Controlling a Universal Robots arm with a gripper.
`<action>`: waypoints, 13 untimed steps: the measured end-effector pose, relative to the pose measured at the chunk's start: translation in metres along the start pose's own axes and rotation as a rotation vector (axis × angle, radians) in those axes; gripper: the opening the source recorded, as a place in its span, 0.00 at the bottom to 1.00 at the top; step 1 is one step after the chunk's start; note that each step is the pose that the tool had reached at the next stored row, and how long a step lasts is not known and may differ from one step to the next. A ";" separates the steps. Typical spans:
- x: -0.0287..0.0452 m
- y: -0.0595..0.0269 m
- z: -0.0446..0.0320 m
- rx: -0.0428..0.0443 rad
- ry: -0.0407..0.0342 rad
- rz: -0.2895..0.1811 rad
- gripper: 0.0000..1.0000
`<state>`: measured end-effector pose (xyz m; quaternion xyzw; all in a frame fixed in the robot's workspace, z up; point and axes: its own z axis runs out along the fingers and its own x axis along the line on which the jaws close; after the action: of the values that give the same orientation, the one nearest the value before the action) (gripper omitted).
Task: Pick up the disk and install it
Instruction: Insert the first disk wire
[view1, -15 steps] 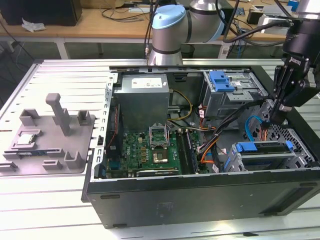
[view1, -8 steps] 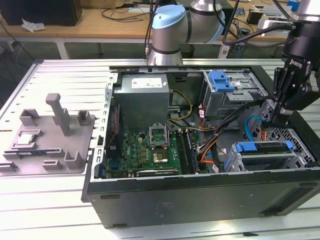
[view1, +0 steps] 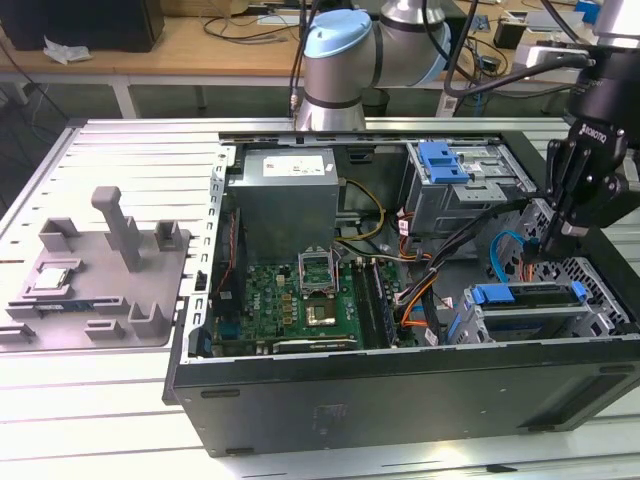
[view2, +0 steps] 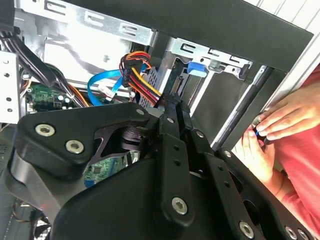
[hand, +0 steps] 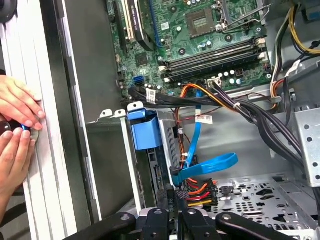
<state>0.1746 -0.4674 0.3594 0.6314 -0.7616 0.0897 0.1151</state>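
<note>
Already the disk (view1: 528, 296) seems to stand on its edge inside the drive cage (view1: 520, 326) of the open computer case (view1: 400, 400), just below the fingertips of the gripper (view1: 535, 250). Its blue bracket shows at both ends. The gripper hangs over it with the fingers nearly closed, most likely holding the blue cable between them. So I judge that the picking up of the cable is done, but not the placing. I cannot tell if the disk is fully seated or locked. Loose cables (hand: 200, 191) lie close beside the fingertips. A person's hands (hand: 17, 125) are at the bench beside the case wall, well apart from the gripper.
</note>
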 end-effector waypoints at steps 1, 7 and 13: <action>0.0014 0.0003 0.0004 0.0024 -0.0044 -0.010 0.16; 0.0066 -0.0003 0.0020 0.0045 -0.0471 -0.027 0.16; 0.0155 -0.0002 0.0047 0.0089 -0.0891 -0.058 0.16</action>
<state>0.1718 -0.4833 0.3594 0.6572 -0.7468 0.0615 0.0808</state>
